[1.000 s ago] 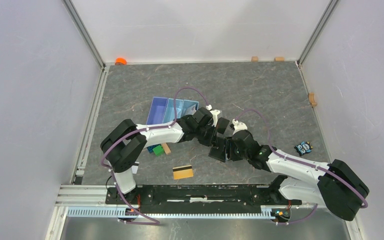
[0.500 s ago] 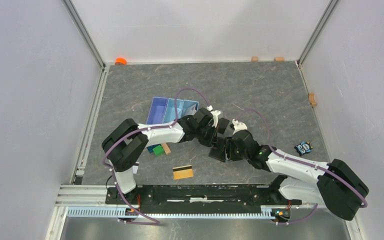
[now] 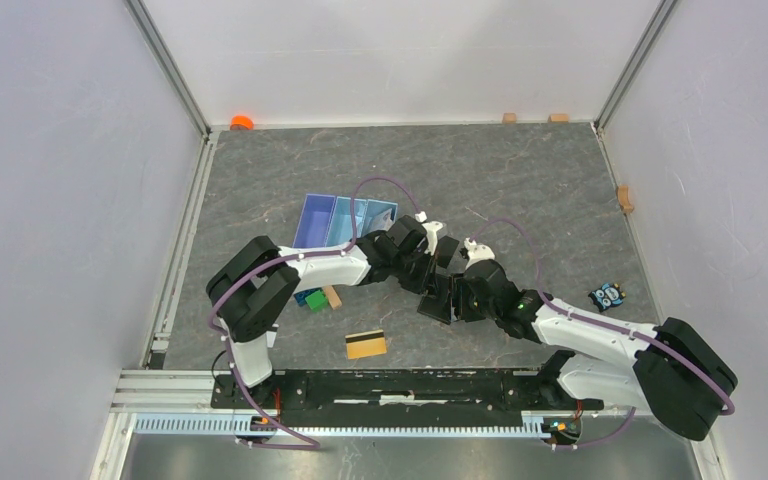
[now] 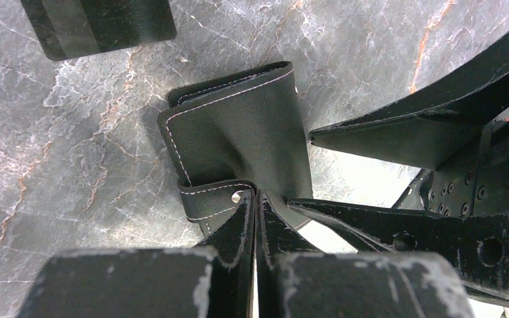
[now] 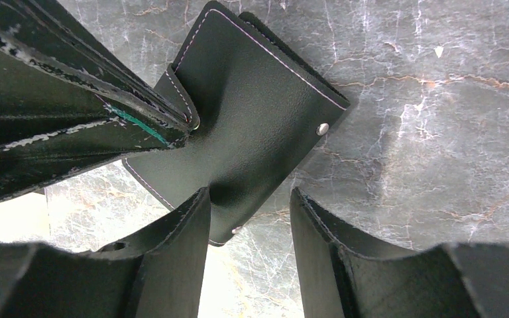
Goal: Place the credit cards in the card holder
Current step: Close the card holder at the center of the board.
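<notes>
The black card holder lies folded on the grey table, between my two grippers; it also shows in the right wrist view and in the top view. My left gripper is shut on its snap tab, and its fingers come in from the upper left of the right wrist view. My right gripper is open over the holder's near corner, with one finger pressing on the cover. A plain black card lies just beyond the holder. A gold card with a dark stripe lies near the front edge.
A light blue compartment tray stands behind the left arm. Green and blue bricks and a tan wooden block lie under the left forearm. A small toy sits to the right. Walls enclose the table.
The left arm has shifted very slightly. Both grippers stay at the card holder.
</notes>
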Controlling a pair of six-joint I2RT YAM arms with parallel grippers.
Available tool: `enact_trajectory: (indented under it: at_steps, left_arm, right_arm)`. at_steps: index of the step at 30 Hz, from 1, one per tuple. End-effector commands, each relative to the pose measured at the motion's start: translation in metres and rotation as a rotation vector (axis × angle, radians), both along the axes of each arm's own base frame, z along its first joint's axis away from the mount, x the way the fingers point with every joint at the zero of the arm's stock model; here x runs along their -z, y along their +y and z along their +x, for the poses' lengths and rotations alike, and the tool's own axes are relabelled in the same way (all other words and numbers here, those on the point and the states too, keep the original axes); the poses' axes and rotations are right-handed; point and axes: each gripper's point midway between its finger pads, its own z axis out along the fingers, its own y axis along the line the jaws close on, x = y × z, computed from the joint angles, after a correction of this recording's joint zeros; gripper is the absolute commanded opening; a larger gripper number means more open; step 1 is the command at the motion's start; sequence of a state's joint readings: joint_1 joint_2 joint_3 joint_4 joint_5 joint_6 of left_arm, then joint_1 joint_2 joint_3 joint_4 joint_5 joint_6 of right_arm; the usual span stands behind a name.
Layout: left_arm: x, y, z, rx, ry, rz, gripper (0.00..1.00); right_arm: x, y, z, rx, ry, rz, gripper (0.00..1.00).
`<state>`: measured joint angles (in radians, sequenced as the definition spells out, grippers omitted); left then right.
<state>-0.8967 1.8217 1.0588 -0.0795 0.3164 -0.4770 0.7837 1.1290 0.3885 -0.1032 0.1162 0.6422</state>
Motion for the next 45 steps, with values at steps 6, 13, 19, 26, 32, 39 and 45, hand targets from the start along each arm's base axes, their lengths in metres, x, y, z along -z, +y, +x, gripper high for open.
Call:
enact_trajectory:
  at_steps: [6,13,19,26,32,39,45]
  left_arm:
    - [-0.009,-0.008,0.004,-0.010,-0.002,-0.041,0.02]
    - [0.004,-0.006,0.004,-0.016,0.019,-0.015,0.02]
    - [0.012,-0.005,0.006,-0.020,0.038,-0.007,0.02]
    - [0.020,0.002,0.007,-0.035,0.062,0.000,0.02]
    - [0.026,0.007,0.007,-0.032,0.105,-0.026,0.02]
    - [0.035,0.008,0.008,-0.038,0.169,-0.078,0.02]
    - [0.047,0.019,0.011,-0.060,0.206,-0.072,0.02]
  right_arm:
    - [0.001,0.000,0.003,0.009,-0.011,0.002,0.53]
    - [0.002,-0.001,0.002,0.010,-0.010,0.000,0.53]
    - [0.001,-0.001,0.002,0.011,-0.010,0.002,0.53]
    - [0.002,-0.002,0.002,0.015,-0.010,-0.001,0.52]
    - [0.001,-0.002,0.002,0.015,-0.008,-0.004,0.53]
    - [0.001,-0.005,0.001,0.021,-0.003,-0.015,0.53]
    - [-0.002,-0.004,0.002,0.023,-0.006,-0.011,0.53]
